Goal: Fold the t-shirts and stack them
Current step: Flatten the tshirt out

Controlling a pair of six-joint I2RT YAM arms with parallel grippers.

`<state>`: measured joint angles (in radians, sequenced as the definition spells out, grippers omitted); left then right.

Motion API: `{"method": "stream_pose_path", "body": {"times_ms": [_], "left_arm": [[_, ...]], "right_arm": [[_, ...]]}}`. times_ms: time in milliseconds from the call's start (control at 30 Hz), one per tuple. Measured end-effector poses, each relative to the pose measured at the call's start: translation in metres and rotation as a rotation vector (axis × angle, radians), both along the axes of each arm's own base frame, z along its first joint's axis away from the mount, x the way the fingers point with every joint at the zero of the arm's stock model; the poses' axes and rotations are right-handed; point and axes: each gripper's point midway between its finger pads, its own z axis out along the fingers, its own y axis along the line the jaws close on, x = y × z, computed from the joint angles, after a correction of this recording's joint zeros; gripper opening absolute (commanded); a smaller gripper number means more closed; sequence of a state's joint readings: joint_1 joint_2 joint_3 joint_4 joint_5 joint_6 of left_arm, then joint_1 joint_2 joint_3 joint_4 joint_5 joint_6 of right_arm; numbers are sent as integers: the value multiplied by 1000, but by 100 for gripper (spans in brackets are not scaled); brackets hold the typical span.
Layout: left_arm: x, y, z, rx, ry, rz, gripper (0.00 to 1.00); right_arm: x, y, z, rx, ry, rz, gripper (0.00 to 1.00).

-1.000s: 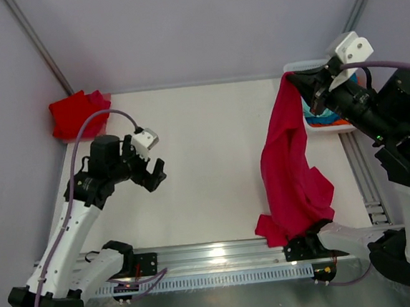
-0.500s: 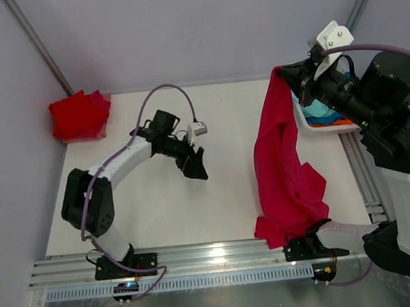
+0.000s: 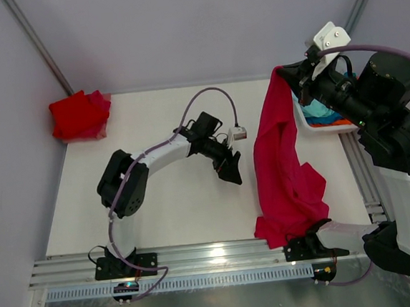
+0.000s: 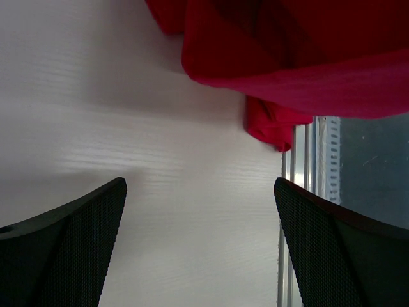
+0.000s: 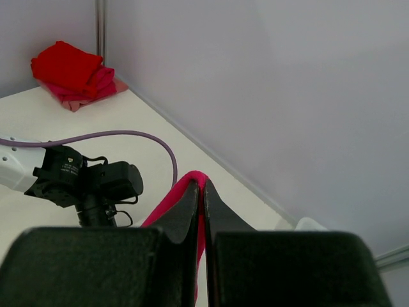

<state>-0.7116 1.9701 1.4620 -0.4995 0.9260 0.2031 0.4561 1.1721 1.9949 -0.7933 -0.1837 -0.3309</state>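
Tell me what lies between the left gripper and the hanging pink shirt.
Only bare white table. The top view shows a gap between the open left gripper and the shirt; the left wrist view agrees.

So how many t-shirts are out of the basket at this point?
3. One crimson t-shirt hangs from the right gripper, lower end on the table. Two lie folded in the far-left corner, red one atop pink one; that pile may hide more.

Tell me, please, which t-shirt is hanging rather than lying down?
The crimson-pink t-shirt, pinched at its top by the right gripper and draping to the table; the folded red stack lies in the far left corner, other t-shirts in the white basket.
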Motion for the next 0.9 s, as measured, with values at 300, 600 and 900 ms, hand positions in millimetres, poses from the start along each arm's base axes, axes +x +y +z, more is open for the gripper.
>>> {"method": "stream_pose_path", "body": {"times_ms": [300, 600, 900], "left_arm": [[40, -60, 7, -145, 123, 105, 99], [41, -96, 5, -214, 297, 115, 99], [8, -44, 11, -115, 98, 91, 99]], "right_arm": [[16, 5, -16, -31, 38, -10, 3], [31, 7, -26, -54, 64, -39, 3], [34, -1, -25, -69, 50, -83, 3]]}}
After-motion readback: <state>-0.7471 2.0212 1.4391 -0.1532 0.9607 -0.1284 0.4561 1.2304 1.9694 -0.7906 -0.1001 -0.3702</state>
